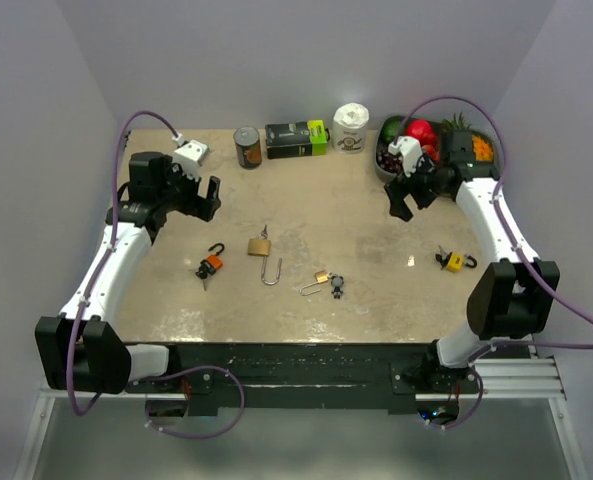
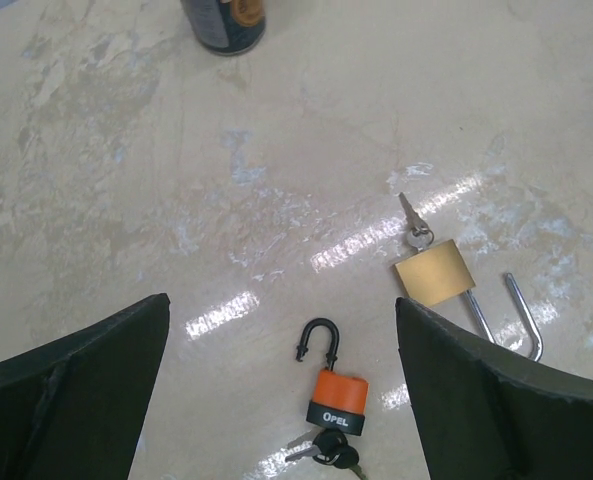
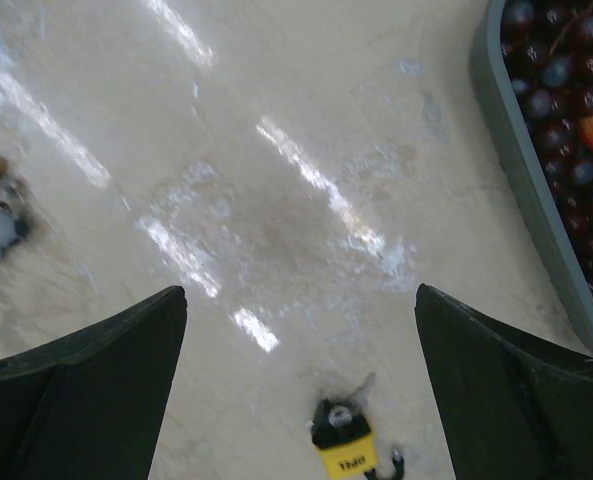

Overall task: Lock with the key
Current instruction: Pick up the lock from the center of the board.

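Two grippers hover, we see: left gripper (image 1: pixel 212 200) and right gripper (image 1: pixel 400 205), jaws spread wide, empty. Four padlocks lie toward the tabletop's (image 1: pixel 376 300) near edge: long-shackled brass padlock (image 1: pixel 262 247), orange padlock (image 1: pixel 210 265), yellow padlock (image 1: pixel 454 262) by the right edge, small brass padlock (image 1: pixel 321 278).

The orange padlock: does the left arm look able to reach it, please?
Probably yes: the orange padlock lies uncovered on the table ahead of the open left gripper, with the brass padlock well apart.

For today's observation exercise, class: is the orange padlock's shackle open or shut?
Open. In the left wrist view, the orange padlock has one end of its black shackle hanging free, clear of the body.
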`<state>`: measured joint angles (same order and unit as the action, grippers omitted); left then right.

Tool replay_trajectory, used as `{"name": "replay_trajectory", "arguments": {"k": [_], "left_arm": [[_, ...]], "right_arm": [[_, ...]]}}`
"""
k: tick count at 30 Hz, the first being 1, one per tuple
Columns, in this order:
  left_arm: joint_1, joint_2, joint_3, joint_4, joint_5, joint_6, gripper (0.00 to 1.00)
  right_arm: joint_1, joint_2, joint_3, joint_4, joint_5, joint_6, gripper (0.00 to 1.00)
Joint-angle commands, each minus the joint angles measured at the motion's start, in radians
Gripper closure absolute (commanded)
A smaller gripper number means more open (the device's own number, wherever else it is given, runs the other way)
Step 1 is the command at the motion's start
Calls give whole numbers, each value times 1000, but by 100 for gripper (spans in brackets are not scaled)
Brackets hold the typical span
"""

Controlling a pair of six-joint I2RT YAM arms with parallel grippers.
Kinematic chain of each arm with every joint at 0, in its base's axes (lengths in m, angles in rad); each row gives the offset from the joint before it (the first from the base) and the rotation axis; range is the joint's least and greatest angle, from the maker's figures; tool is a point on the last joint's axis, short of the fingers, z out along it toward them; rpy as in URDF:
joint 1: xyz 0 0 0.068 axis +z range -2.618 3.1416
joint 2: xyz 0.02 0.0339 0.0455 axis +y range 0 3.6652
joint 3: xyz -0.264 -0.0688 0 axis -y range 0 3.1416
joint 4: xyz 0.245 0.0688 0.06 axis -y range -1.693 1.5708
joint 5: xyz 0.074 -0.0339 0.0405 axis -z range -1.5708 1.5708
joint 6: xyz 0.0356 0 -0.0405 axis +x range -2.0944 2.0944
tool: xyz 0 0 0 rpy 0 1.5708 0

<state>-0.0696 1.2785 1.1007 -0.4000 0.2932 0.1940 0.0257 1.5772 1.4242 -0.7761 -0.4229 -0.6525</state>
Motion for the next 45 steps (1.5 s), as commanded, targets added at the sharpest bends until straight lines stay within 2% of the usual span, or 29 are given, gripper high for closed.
{"name": "replay_trajectory", "arguments": {"k": [1, 5, 9, 14, 17, 23, 29, 36, 45], "left_arm": [[4, -15, 44, 29, 193, 111, 1], [2, -2, 28, 0, 273, 179, 1], [2, 4, -2, -28, 334, 232, 1], [-12, 25, -24, -45, 377, 289, 1], [-36, 68, -6, -103, 383, 318, 1], [-62, 87, -13, -119, 405, 344, 1], [-62, 110, -2, -183, 452, 433, 1], [-62, 127, 22, -221, 475, 513, 2], [-62, 116, 21, -243, 489, 545, 2]], "right_arm": [[-110, 32, 105, -173, -40, -220, 1], [-208, 122, 182, -322, -31, -340, 1], [-280, 181, 232, -388, -24, -458, 1], [-300, 202, 213, -375, 68, -587, 1], [-299, 224, 185, -368, 130, -633, 1], [-300, 267, 156, -408, 168, -674, 1], [-299, 253, 15, -370, 167, -832, 1], [-305, 280, -79, -305, 231, -871, 2], [-323, 305, -156, -203, 273, -885, 5]]}}
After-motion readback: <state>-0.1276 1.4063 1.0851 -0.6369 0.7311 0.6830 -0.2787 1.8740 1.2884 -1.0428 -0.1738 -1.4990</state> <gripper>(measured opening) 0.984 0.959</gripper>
